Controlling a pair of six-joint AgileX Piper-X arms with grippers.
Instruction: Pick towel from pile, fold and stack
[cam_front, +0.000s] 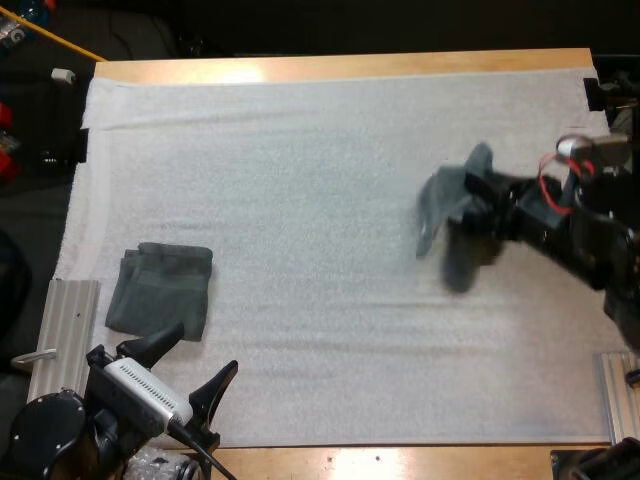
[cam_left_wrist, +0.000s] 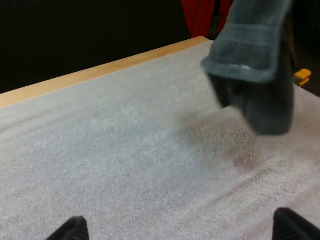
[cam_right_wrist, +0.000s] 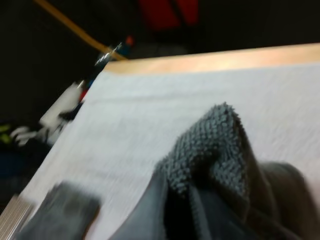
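Your left gripper (cam_front: 190, 365) sits nearest, black fingers spread wide over the mat's near edge. Just beyond it lies the folded towel (cam_front: 160, 290), a soft, dark grey-green square. Your right gripper (cam_front: 483, 203) pinches the crumpled towel (cam_front: 442, 200), its nubby terry hanging above the pebbled white mat (cam_front: 300, 180) on the wooden table (cam_front: 330, 67).

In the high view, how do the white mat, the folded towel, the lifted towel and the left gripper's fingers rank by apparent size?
1. white mat
2. folded towel and lifted towel: about alike; the lifted one hangs above the mat, nearer the camera, so I leave them tied
3. fingers of the left gripper
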